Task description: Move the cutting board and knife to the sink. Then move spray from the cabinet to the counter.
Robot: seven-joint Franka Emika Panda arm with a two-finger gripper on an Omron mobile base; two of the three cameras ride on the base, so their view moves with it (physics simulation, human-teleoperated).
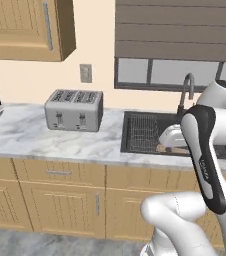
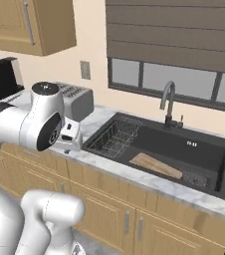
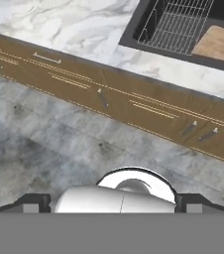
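Cutting board (image 2: 156,166) lies in the black sink (image 2: 211,154) set in the marble counter (image 1: 65,142); hand released.

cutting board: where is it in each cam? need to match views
Left base view: I can't make it out; the arm covers much of the sink.
Right base view: cutting board lies in the sink, on the near side of the basin, right of the wire rack.
Hand view: upper right corner, board beside the rack.
Shared landmark: the wire rack in the sink's left end.
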